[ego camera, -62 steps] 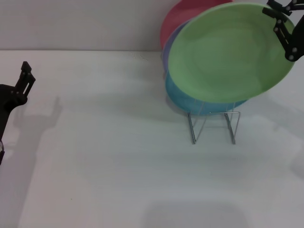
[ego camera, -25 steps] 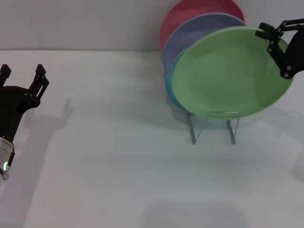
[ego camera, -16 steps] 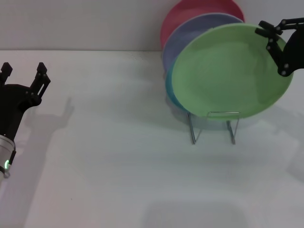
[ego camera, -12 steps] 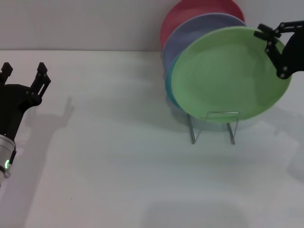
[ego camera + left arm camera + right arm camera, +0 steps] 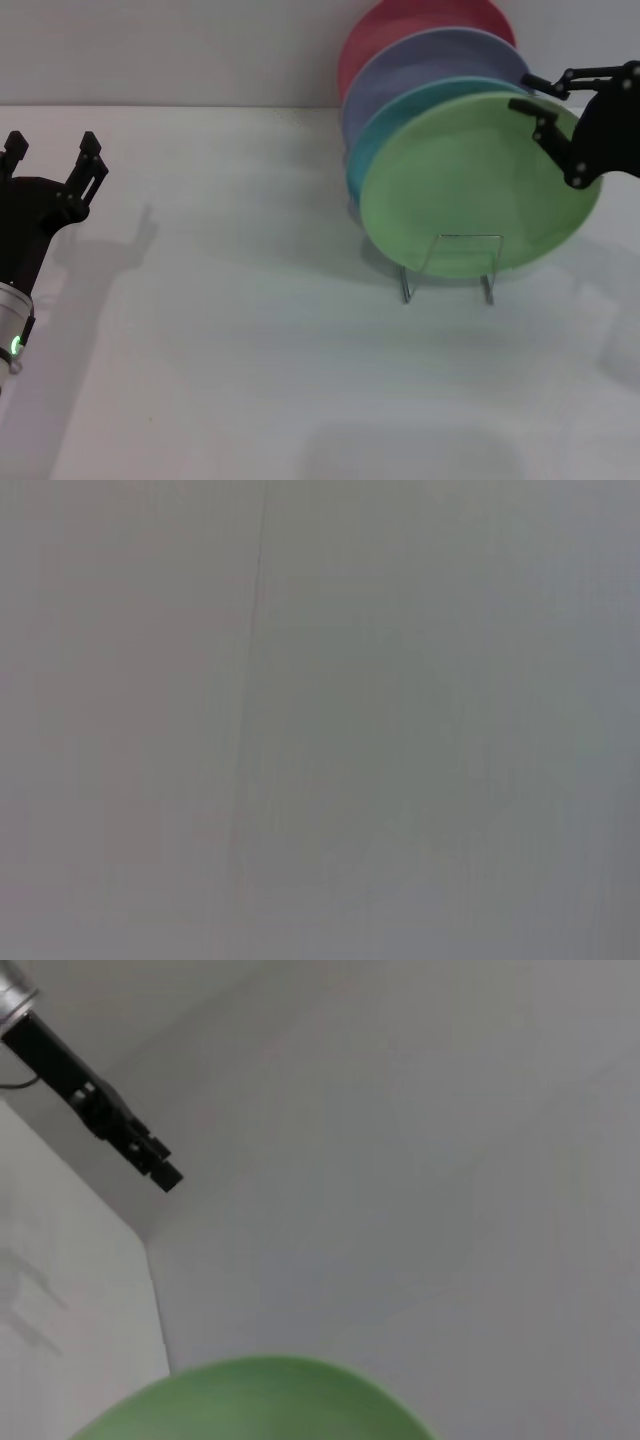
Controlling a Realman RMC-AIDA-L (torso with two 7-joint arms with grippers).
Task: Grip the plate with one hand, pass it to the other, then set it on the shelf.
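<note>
Now my right gripper (image 5: 537, 92) has its fingers (image 5: 545, 125) pinched on the upper right rim of the plate (image 5: 470, 180), holding it upright so its lower edge sits in the shelf (image 5: 447, 268), at the front of the row. Behind it stand the turquoise plate (image 5: 400, 125), the lavender plate (image 5: 420, 65) and a red plate (image 5: 390, 30). Whether the green rim is fully seated between the wires I cannot tell, so I judge the release not yet safe. My left gripper (image 5: 48, 160) idles far off over the white tabletop (image 5: 250, 350), fingers spread and empty. A plain pale wall (image 5: 160, 50) backs everything.
</note>
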